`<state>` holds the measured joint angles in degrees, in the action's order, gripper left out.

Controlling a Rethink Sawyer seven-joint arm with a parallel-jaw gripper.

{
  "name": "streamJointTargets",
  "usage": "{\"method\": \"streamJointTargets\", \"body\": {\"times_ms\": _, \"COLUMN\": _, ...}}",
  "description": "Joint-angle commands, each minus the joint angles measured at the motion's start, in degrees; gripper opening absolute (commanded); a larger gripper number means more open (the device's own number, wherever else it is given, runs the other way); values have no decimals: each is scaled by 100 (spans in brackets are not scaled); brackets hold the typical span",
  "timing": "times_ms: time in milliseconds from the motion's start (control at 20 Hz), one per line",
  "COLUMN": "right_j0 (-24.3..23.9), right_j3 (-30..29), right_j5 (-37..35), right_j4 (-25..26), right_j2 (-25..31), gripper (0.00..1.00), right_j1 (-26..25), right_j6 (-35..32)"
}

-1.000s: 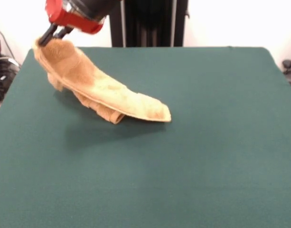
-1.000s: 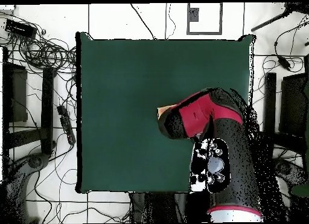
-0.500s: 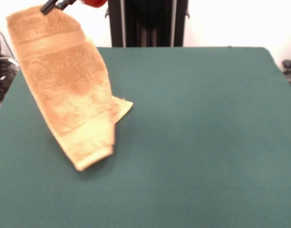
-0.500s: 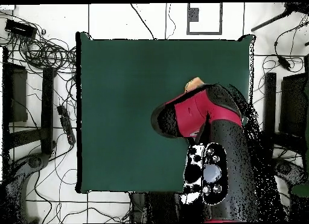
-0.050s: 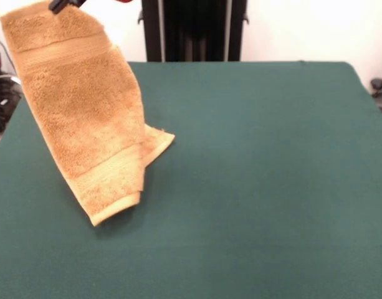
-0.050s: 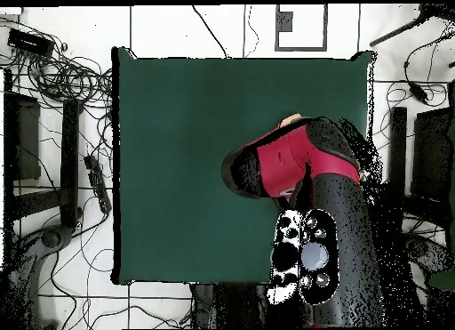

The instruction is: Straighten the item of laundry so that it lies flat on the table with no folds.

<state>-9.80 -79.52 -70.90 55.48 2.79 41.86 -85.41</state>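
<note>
Towel (image 5: 78, 106) hangs lifted over table's (image 5: 259, 187) left part in front view, top edge held partway along at picture's upper left edge, woven band across near top and another near bottom. Lower end reaches green felt; small folded flap sticks out to right at table level. Gripper (image 5: 65, 4) only partly visible at top edge, black fingertips pinched on towel's top edge. Overhead view: red-black arm (image 6: 307, 180) covers almost all of towel; only sliver of tan (image 6: 289, 121) shows beyond it.
</note>
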Motion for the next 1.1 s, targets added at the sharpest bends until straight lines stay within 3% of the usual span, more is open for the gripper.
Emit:
{"method": "streamJointTargets", "body": {"times_ms": 50, "right_j0": 90, "right_j3": 40, "right_j5": 436, "right_j4": 290, "right_j2": 751, "gripper": 0, "right_j1": -299, "right_j6": 1917}}
{"method": "streamJointTargets", "body": {"times_ms": 450, "right_j0": 40, "right_j3": 182, "right_j5": 1340, "right_j4": 1094, "right_j2": 700, "gripper": 0, "right_j1": -430, "right_j6": 2018}}
{"method": "streamJointTargets", "body": {"times_ms": 1100, "right_j0": -8, "right_j3": 235, "right_j5": 1589, "right_j4": 1316, "right_j2": 652, "gripper": 0, "right_j1": -209, "right_j6": 2714}}
